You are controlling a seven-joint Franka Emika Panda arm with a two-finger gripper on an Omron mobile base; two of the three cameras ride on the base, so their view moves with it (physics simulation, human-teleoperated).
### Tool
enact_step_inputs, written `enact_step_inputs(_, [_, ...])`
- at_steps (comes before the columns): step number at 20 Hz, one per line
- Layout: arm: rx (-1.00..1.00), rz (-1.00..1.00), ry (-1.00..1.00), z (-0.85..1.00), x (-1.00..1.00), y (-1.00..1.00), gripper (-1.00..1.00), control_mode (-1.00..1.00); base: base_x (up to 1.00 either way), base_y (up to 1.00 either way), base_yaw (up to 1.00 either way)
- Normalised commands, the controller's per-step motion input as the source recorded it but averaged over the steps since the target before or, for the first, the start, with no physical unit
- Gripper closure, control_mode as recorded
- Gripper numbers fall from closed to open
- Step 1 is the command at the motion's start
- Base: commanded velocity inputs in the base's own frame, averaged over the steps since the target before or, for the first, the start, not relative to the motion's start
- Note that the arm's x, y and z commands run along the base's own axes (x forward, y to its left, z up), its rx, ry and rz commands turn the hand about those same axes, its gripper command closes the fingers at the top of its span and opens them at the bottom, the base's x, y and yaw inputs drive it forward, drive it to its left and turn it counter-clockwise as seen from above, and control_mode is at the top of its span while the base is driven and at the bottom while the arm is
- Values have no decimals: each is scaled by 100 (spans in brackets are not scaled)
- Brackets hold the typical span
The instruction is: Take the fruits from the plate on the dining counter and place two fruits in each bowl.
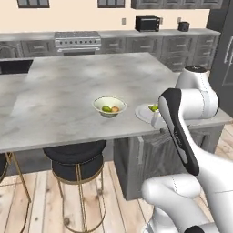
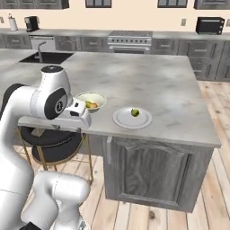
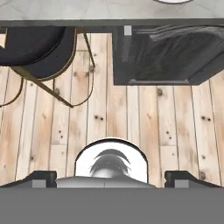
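Wood plank floor (image 3: pixel 131 127), black stool (image 1: pixel 76 159), beige wall (image 2: pixel 134 15).

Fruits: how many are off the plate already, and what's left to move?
One bowl on the dining counter already holds two fruits, one green, one orange. The tool is open with nothing between its fingertips, pointing at the floor. One green fruit sits on the plate and has yet to go into a bowl.

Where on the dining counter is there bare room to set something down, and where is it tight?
Bare marbled top runs from the bowl and plate back to the dining counter's far edge, and right of the plate to the corner. It is tight at the near edge, where the bowl, the plate with one green fruit and the robot's hand crowd together.
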Motion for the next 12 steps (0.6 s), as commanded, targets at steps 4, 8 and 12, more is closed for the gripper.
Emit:
enact_step_inputs(4, [0,0,0,0,0,0,-100,100,3,-100,-1])
enact_step_inputs(8, [0,0,0,0,0,0,-100,100,45,-87,-12])
enact_step_inputs(12, [0,0,0,0,0,0,-100,100,74,-27,0])
